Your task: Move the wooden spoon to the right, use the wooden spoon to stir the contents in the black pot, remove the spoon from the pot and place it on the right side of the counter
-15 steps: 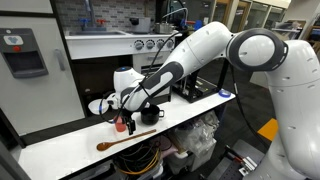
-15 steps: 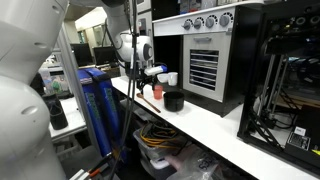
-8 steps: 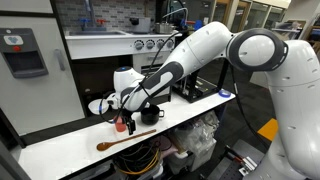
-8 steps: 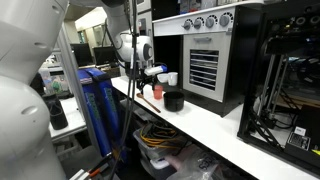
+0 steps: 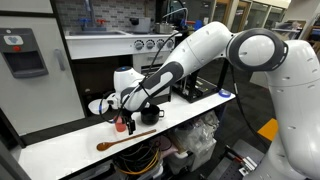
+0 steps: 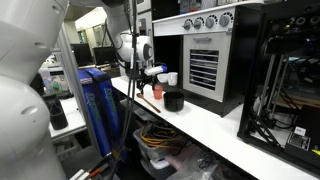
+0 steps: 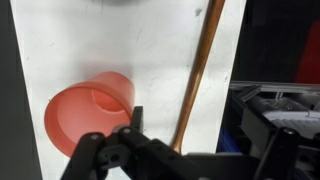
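The wooden spoon (image 5: 125,139) lies flat on the white counter (image 5: 60,150), near its front edge. In the wrist view its handle (image 7: 197,80) runs up the counter (image 7: 150,50) and passes between my fingers. My gripper (image 5: 128,108) hangs open just above the handle, with nothing held; in the wrist view the gripper (image 7: 205,132) shows at the bottom edge. The black pot (image 5: 150,115) stands beside the gripper, apart from it, and shows in both exterior views (image 6: 174,100).
A small red cup (image 7: 92,108) stands upright close to one finger, also seen in both exterior views as the red cup (image 5: 120,124) (image 6: 157,91). A white mug (image 6: 170,78) and an appliance with knobs (image 6: 205,60) stand behind. Cables and bins lie under the counter.
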Available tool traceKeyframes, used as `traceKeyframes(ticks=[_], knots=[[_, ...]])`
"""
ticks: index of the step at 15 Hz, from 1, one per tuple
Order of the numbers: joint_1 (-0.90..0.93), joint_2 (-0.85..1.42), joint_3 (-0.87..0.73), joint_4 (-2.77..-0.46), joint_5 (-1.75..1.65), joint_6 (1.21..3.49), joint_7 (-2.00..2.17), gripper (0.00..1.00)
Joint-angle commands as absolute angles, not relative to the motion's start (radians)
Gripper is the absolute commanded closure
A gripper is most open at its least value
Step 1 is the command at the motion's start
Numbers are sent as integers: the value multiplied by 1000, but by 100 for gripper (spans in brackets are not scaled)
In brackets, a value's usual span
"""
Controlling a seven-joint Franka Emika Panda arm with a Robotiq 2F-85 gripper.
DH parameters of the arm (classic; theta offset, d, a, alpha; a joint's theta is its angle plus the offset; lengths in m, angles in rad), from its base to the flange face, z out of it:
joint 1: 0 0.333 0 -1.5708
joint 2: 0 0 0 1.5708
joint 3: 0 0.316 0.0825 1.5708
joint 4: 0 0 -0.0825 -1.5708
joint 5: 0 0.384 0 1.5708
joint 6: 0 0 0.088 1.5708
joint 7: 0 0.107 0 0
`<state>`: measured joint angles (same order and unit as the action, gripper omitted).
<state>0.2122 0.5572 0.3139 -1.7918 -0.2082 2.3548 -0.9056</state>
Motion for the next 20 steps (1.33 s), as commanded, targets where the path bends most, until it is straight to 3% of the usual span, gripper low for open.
traceKeyframes(ticks=[1,20], knots=[[213,574,308,-1778,-200,2376,-922,0],[261,726,323,-1659,-204,2384,-914,0]])
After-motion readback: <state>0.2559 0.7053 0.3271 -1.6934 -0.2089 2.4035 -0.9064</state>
